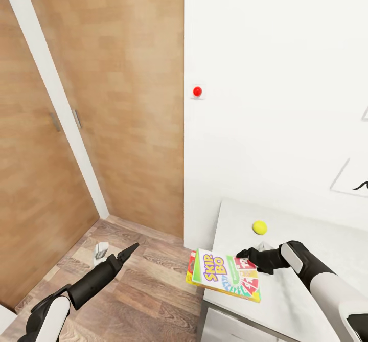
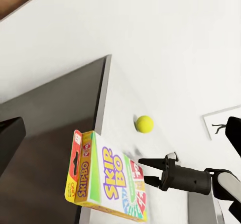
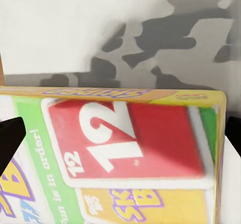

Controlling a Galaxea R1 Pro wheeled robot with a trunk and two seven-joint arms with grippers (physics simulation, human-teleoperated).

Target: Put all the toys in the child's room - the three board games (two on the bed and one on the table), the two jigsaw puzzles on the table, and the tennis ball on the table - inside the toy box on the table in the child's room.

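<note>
Yellow-green and red, the one thin flat rectangular board game box with its busy printed cover lies unheld on the near left corner of the light grey counter, with the open black right gripper at one end of it, a smaller part of the box jutting past the counter's left edge above the floor. In the left wrist view the same box shows its glossy face and a thin yellow side panel, with the right gripper open by its far end. The right wrist view looks down on the cover, where a red card bears a white 12.

One small fuzzy yellow-green tennis ball sits on the counter, further in from the left edge than the box and apart from it; it also appears as a round ball in the left wrist view.

The black left gripper hangs over the wood-plank floor, its fingers wide open, holding nothing. The small grey and white object near it is part of the left arm. One small red round knob sits on the smooth white wall, beside wood-grain panels
</note>
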